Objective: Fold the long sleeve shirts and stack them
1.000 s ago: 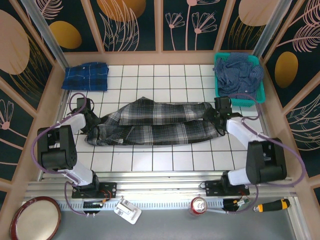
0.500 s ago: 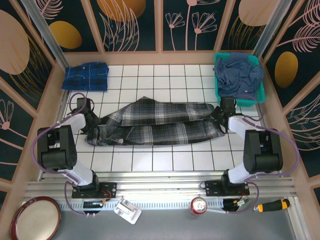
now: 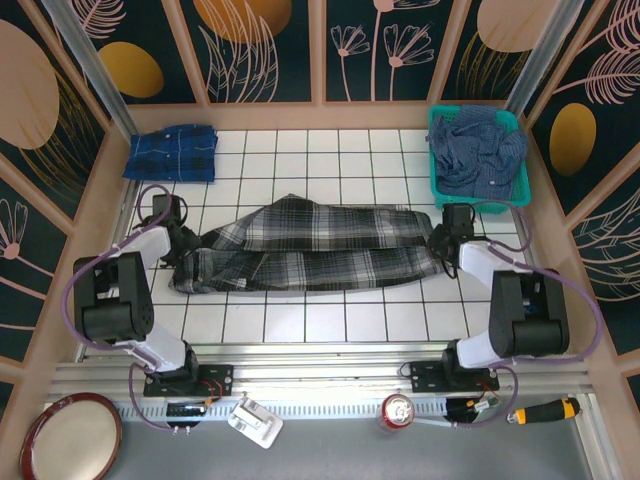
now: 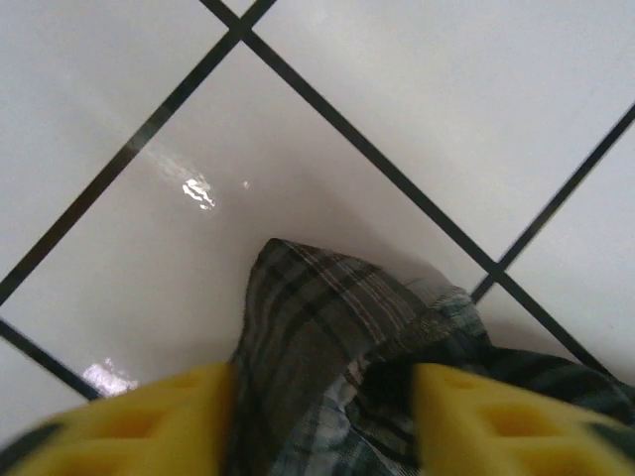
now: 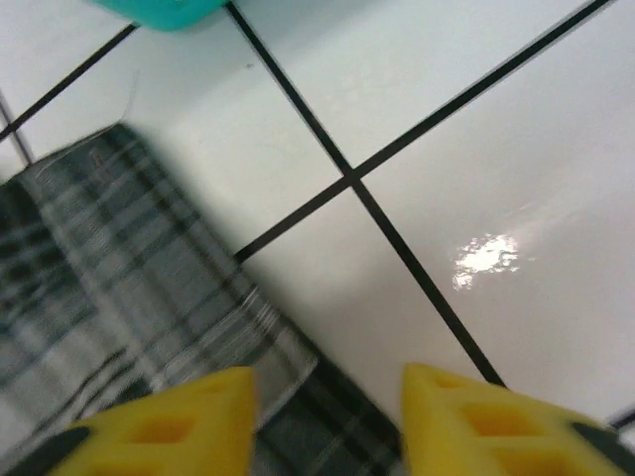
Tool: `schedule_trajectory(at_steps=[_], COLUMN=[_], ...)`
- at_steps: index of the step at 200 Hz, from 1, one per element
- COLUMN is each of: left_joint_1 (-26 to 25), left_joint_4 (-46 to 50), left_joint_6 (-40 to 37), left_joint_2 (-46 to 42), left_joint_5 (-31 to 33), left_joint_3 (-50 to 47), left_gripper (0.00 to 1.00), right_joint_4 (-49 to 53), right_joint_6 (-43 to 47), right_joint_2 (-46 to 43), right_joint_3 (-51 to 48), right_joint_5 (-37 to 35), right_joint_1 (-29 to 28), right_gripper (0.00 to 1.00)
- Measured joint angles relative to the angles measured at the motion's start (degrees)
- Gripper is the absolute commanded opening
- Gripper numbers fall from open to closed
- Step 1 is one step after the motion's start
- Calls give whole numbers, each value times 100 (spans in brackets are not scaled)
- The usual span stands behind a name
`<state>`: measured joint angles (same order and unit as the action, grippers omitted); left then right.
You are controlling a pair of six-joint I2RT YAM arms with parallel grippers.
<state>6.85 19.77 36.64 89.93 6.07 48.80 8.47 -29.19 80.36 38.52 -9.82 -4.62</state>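
Grey plaid shirt [image 3: 310, 245] lies stretched sideways across the middle of the white tiled tabletop [image 3: 320, 315]. We see the left gripper [image 3: 186, 244] at the shirt's left end, jaws released, with cloth lying loose between the yellow fingers [image 4: 179, 416] (seen from the wrist). The right gripper [image 3: 441, 240] sits at the right end, jaws parted over the hem. A blue plaid shirt [image 3: 172, 152] lies folded at the far left corner. A navy shirt [image 3: 480, 150] is heaped in the teal basket [image 3: 436, 175] at far right.

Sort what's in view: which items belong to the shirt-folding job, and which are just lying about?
Job: grey plaid shirt, blue plaid shirt, navy shirt, teal basket.
Lying about: soda can, screwdriver, red-rimmed dish.
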Motion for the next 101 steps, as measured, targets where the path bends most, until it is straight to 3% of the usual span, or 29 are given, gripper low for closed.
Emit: schedule_trajectory(at_steps=[5, 13, 36, 53, 79, 101], left_joint_1=[2, 0, 0, -138, -1300, -2490], left_joint_4=[55, 155, 332, 348, 129, -367], left_joint_6=[-11, -55, -39, -37, 9, 149], left_joint_2=[-81, -247, -841, -1228, -1279, -564], left_joint_5=[-4, -17, -120, -157, -170, -496], left_joint_3=[42, 133, 507, 824, 1268, 1569], left_gripper=[83, 88, 89, 87, 81, 80], right_joint_4=[120, 267, -2, -461, -911, -964], right_joint_6=[2, -7, -11, -9, 35, 42], right_joint_2=[-144, -431, -903, -627, 553, 1445], right_joint_3=[44, 138, 409, 564, 857, 1104], right_joint_5=[-90, -234, -254, -17, 245, 341], right_joint_1=[-129, -466, -1556, -1985, -2094, -2052], right_gripper=[54, 54, 55, 56, 56, 51])
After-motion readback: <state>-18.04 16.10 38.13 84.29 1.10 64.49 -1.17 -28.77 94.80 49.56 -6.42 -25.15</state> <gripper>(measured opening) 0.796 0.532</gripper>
